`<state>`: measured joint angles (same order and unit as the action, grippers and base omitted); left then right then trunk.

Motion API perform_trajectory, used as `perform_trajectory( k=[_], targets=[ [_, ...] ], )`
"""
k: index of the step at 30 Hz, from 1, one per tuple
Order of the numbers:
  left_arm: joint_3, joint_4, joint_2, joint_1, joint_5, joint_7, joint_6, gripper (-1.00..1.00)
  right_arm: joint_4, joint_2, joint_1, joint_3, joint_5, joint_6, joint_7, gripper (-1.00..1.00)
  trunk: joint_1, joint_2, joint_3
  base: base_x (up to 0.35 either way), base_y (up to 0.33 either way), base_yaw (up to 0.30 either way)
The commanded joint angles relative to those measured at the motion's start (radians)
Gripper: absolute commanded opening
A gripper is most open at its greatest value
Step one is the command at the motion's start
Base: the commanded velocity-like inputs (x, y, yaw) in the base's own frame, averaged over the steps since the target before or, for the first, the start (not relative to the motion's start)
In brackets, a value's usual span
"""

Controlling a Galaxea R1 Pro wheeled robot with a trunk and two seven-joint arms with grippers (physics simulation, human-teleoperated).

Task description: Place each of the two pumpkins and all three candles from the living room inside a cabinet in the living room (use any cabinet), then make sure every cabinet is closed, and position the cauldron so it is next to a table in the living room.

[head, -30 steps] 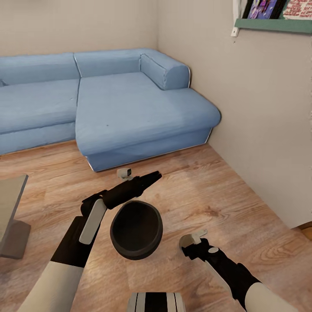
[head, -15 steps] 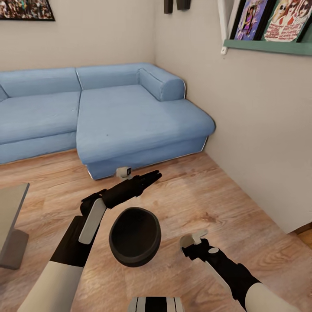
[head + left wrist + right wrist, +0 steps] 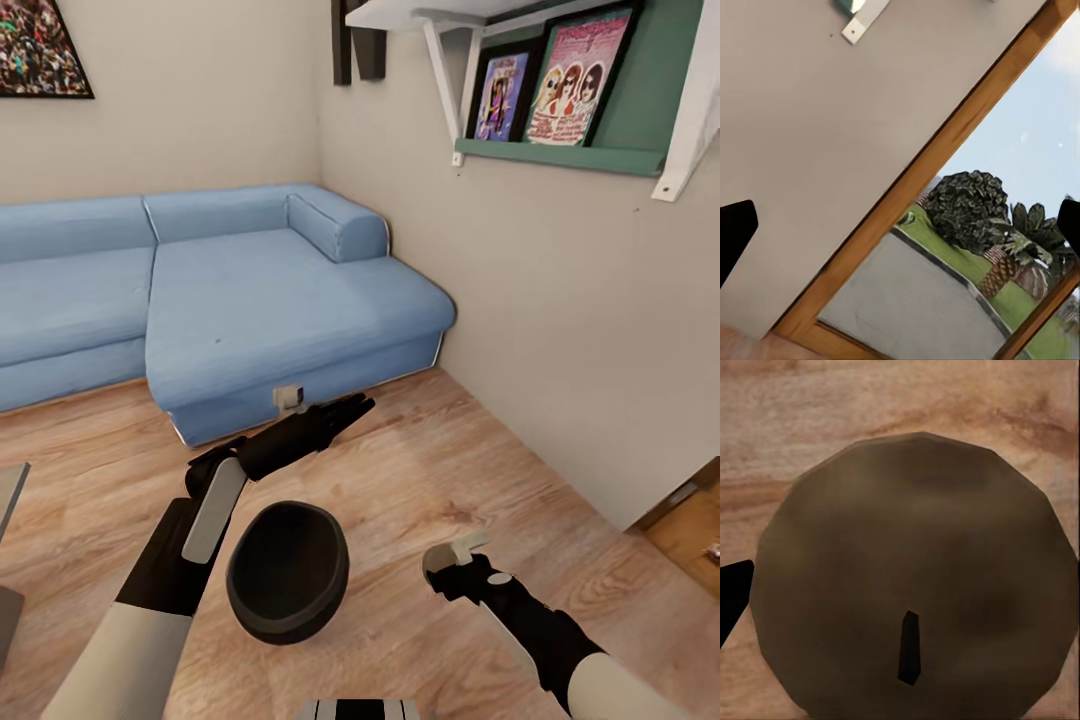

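The cauldron [image 3: 287, 585], a dark round bowl, stands on the wood floor between my two arms. My left gripper [image 3: 355, 406] reaches forward above the floor beyond it. In the left wrist view its fingertips [image 3: 733, 229] sit far apart at the frame's edges, open and empty. My right gripper [image 3: 440, 558] hangs low to the right of the cauldron. The right wrist view has a candle [image 3: 915, 577] very close, its round brown top and dark wick over the floor, with one fingertip [image 3: 731, 592] at its rim. Pumpkins and cabinet are out of view.
A blue corner sofa [image 3: 250, 300] stands ahead against the walls. The right wall [image 3: 560, 330] carries a shelf with framed pictures [image 3: 560, 155]. A grey table corner [image 3: 8, 490] shows at the left edge. A wood-framed window [image 3: 922, 195] looks outdoors.
The whole view has swung right and upward, so sofa and cauldron slid left and down in the picture. Both arms keep the same pose.
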<state>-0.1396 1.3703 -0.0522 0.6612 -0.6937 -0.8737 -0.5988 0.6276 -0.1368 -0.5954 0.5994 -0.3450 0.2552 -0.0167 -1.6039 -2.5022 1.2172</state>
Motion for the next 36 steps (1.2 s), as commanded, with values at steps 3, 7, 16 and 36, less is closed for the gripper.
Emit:
perform_trajectory(
  k=[3,7,16,36],
  targets=[
    [0.0,0.0,-0.003,-0.001,0.0,0.009,0.0,1.0,-0.002,0.0,0.0,-0.006,-0.003,-0.001,0.0,-1.0,0.001,0.001,-0.015,0.0,0.0,-0.209],
    [0.0,-0.001,-0.003,0.0,0.0,0.019,0.001,1.0,-0.004,0.0,0.0,-0.007,-0.003,-0.001,0.0,-1.0,0.003,0.002,-0.035,0.0,0.0,-0.209],
    [0.0,-0.001,0.0,0.0,0.0,0.021,0.001,1.0,-0.005,0.0,0.0,-0.007,-0.003,-0.001,0.0,-1.0,0.031,0.051,-0.076,0.0,0.0,-0.209],
    [-0.001,-0.001,0.0,-0.001,0.001,0.022,0.001,1.0,-0.005,0.0,0.0,-0.007,-0.005,-0.001,0.003,-1.0,0.108,0.191,-0.162,0.0,0.0,-0.209]
  ],
)
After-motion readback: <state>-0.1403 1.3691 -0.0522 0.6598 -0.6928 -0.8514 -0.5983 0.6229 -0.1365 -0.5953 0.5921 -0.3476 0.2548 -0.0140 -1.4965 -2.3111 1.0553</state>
